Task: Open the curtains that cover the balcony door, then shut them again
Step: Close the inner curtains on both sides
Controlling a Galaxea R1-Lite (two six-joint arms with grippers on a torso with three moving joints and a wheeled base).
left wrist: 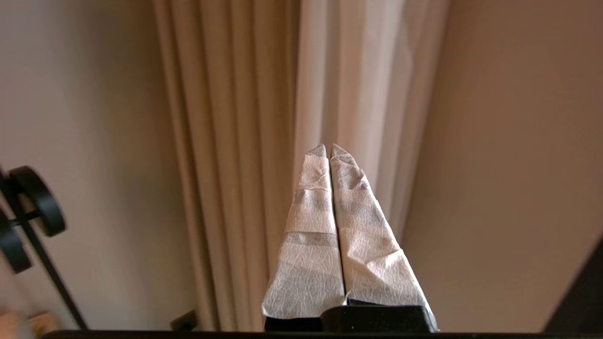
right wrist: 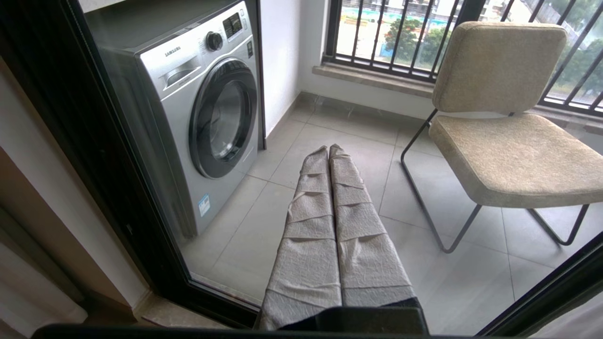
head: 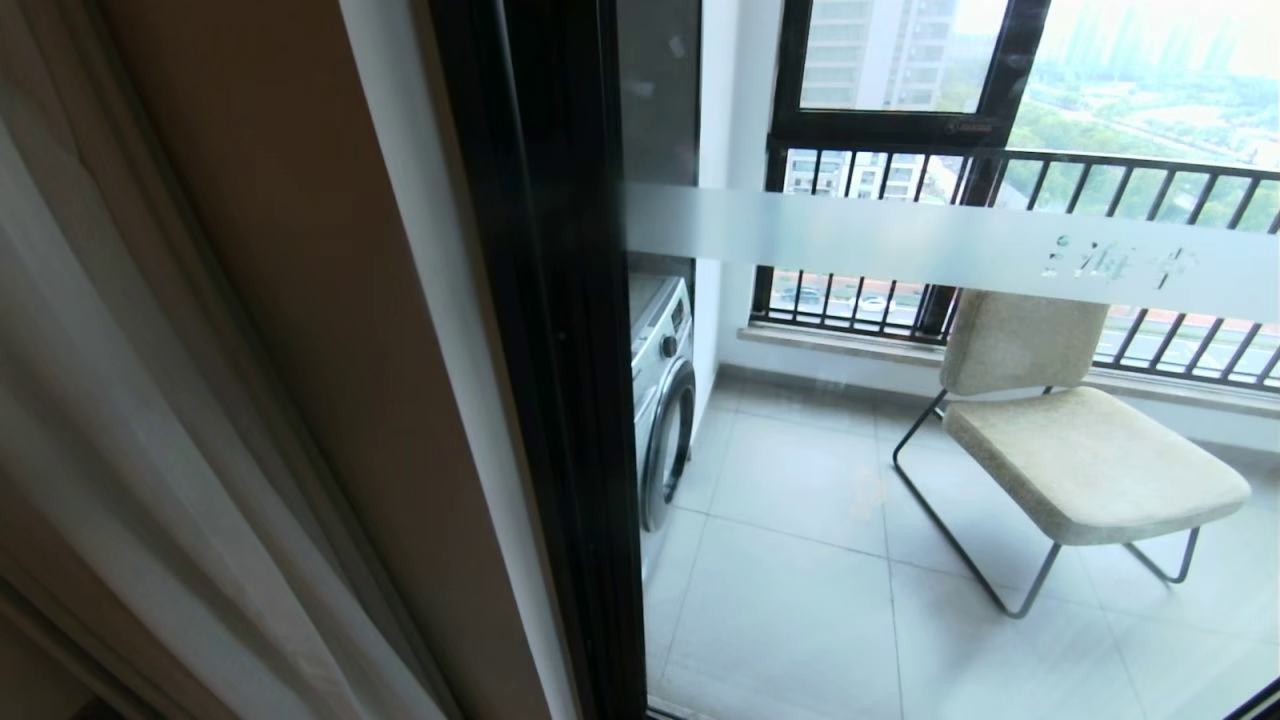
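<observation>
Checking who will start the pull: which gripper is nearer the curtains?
Left. The left gripper points at the curtains, shut; the right gripper faces the balcony door glass.

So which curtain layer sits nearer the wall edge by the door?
The sheer white layer: paler and see-through, it hangs against the bare wall; the opaque beige layer hangs on its far side.

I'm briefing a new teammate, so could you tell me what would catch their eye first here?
The glass door with its frosted stripe fills the right half of the head view, uncovered. Behind it on the balcony sit a beige chair and, to its left, a washer. The curtains hang bunched at far left, the shut left hand pointing at them.
</observation>
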